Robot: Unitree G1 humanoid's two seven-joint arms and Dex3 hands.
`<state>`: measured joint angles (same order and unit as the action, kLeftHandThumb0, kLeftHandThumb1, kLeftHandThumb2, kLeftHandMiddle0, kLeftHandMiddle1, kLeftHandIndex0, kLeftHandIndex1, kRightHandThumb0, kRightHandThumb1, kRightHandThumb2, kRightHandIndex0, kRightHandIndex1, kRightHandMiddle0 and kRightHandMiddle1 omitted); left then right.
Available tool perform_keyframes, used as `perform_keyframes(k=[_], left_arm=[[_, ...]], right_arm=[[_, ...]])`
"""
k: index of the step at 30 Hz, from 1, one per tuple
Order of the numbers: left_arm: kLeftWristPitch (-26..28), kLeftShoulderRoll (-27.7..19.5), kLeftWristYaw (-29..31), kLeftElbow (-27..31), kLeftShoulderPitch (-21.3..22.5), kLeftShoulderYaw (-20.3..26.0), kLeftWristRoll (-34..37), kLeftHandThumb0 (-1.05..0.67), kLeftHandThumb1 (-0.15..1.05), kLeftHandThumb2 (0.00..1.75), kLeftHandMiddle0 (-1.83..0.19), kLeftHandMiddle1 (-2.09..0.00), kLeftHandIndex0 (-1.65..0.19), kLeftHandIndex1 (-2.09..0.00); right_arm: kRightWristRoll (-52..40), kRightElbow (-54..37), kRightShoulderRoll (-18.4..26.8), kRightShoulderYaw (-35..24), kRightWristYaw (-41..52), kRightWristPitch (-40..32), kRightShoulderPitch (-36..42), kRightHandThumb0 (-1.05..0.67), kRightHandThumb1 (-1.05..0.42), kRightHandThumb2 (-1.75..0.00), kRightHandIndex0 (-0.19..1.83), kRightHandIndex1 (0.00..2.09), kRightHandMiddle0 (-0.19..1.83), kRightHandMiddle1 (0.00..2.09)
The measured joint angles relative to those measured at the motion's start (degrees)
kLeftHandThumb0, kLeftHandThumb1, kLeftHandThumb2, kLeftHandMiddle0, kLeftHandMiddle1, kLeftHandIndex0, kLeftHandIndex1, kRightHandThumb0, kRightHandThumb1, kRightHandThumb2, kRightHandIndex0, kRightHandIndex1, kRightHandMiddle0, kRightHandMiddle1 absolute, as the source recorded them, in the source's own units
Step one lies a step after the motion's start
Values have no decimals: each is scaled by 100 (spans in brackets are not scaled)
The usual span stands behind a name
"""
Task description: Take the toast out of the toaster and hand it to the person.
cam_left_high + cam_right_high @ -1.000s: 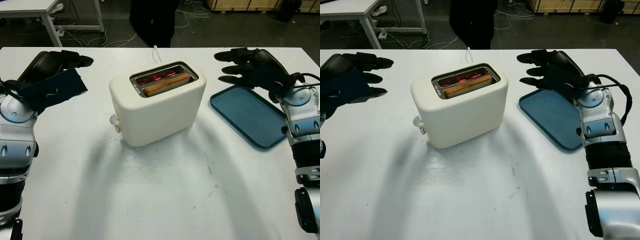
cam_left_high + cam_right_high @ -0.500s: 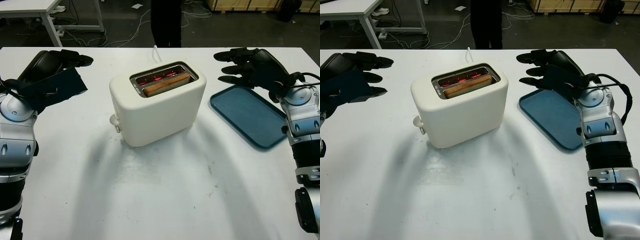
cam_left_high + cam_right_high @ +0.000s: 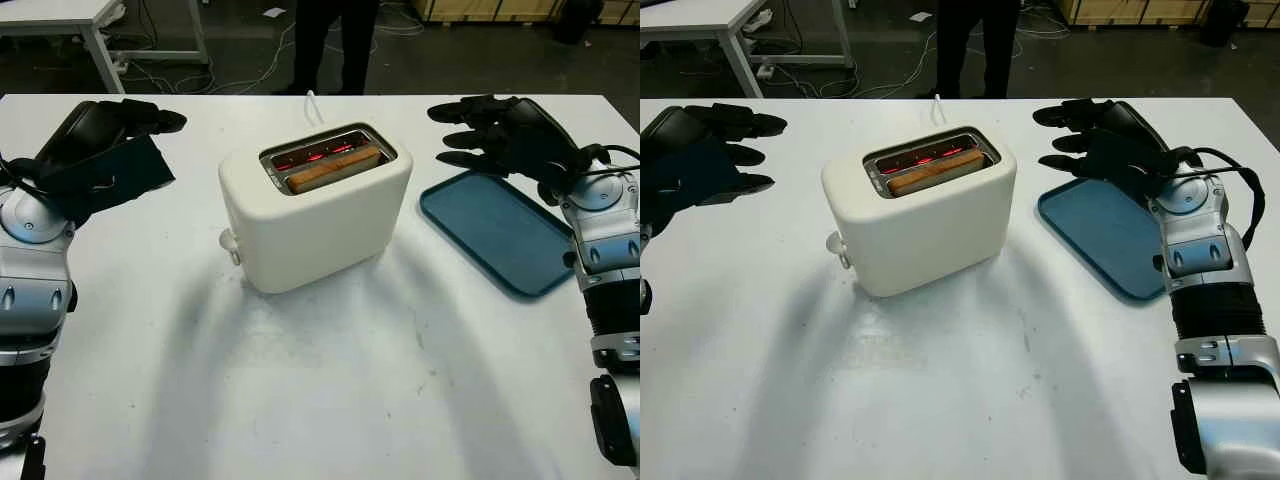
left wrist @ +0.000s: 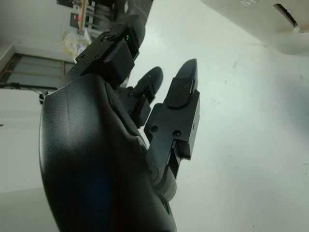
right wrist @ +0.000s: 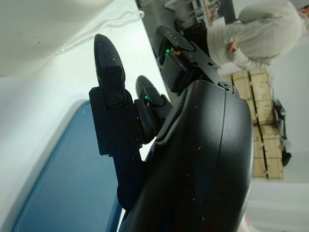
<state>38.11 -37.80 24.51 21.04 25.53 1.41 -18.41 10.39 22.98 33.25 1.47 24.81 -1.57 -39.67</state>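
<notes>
**Q:** Positions, left to right?

**A:** My left hand (image 3: 100, 150) is raised above the left side of the white bench (image 3: 320, 400), open, holding nothing, well apart from the toaster (image 3: 315, 215). The cream toaster stands mid-bench, lever knob (image 3: 229, 241) on its left end. The toast (image 3: 333, 167) sits in the nearer slot, its top edge just above the rim; the elements in the farther slot glow red.

**Q:** And to the right?

**A:** A blue tray (image 3: 495, 230) lies flat on the bench just right of the toaster. My right hand (image 3: 500, 135) hangs over the tray's far end, open and holding nothing, fingers (image 3: 462, 135) pointing toward the toaster but apart from it.

**Q:** The person?

**A:** Dark-trousered legs (image 3: 335, 40) stand beyond the bench's far edge, behind the toaster
</notes>
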Motion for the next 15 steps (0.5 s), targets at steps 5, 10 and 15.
perform_keyframes(k=[5,10,15], left_arm=[[-13,0,-1,-4,0,0,0,-1,92,9,-62,-28,-64,-1],[-23,0,-1,-5,0,0,0,-2,92,9,-62,-28,-64,0],[-23,1,-1,-5,0,0,0,-1,92,9,-62,-28,-64,0]], right_arm=[[6,0,-1,8,0,-2,0,-48,-92,-9,67,0,58,0],[9,0,-1,14,-1,-2,0,-47,-92,-10,69,1,59,0],[14,0,-1,47,-1,-2,0,-45,-92,-10,68,0,58,0]])
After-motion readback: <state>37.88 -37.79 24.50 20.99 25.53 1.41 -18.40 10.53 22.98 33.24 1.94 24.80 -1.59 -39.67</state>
